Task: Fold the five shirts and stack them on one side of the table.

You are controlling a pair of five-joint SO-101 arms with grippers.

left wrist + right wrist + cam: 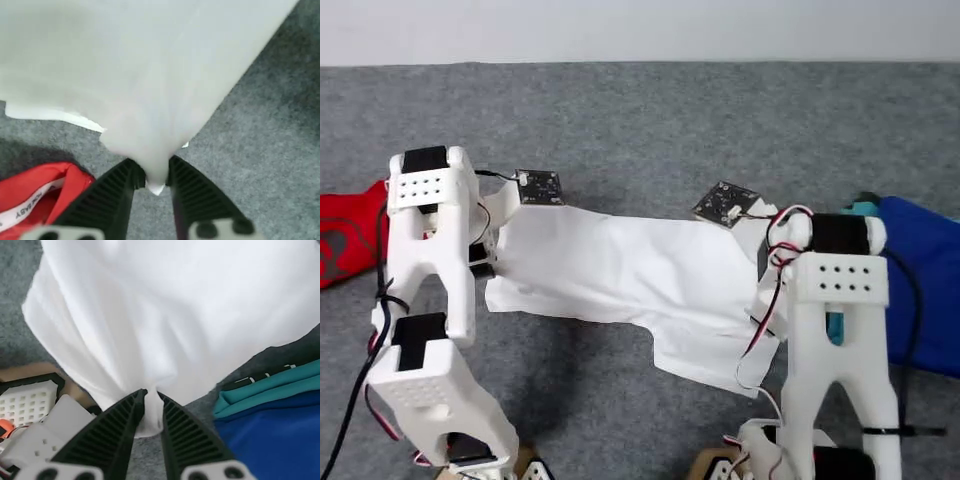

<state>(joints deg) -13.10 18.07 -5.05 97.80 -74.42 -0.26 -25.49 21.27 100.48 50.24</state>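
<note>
A thin, soft white shirt (630, 280) of plain woven cloth lies stretched across the middle of the grey carpet-like table (650, 130), one end at about 9 o'clock and the other at about 3 o'clock, with a loose flap sagging toward 5 o'clock. It looks light and limp, with no stiffness of its own. It should drape and wrinkle wherever it is unsupported and could slide out of a shallow pinch, so the safest holds are at hems or corners, with plenty of cloth gathered between the pads. The left gripper (152, 174) is nearly closed, its black ribbed jaws nipping a small bunched tip of the shirt's 9 o'clock end. The right gripper (151, 399) is clamped the same way on a gathered fold at the 3 o'clock end. In the high view the white plastic left arm (430, 250) rises from 7 o'clock and bends over the shirt's edge, while the right arm (835, 300) rises from 5 o'clock, its wrist tipped down onto the cloth. A crumpled red shirt (345, 235) lies at 9 o'clock on the table's edge. A deep blue shirt (920, 280) lies at 3 o'clock, with a teal garment (265, 390), probably another shirt, just beside it.
</note>
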